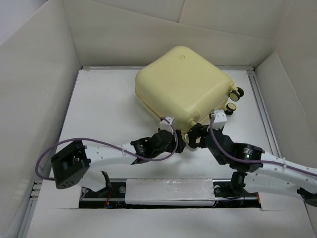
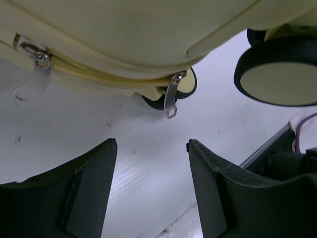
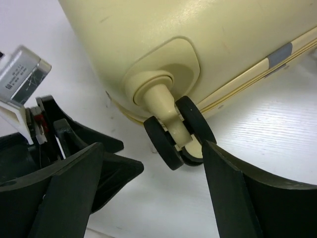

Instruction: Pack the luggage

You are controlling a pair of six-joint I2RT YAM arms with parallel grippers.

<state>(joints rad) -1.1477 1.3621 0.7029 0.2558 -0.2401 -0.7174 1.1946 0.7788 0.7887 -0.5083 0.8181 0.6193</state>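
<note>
The luggage is a pale yellow hard-shell suitcase lying shut on the white table, its casters at the right. My left gripper is open and empty just below its near corner. In the left wrist view, my left gripper faces a metal zipper pull hanging from the yellow zipper; a second pull hangs at the left. My right gripper is open and empty beside the left one. In the right wrist view, my right gripper is just short of a black double caster.
White walls enclose the table on three sides. A metal rail runs along the right edge of the table. A large caster fills the upper right of the left wrist view. The left gripper's black fingers show in the right wrist view.
</note>
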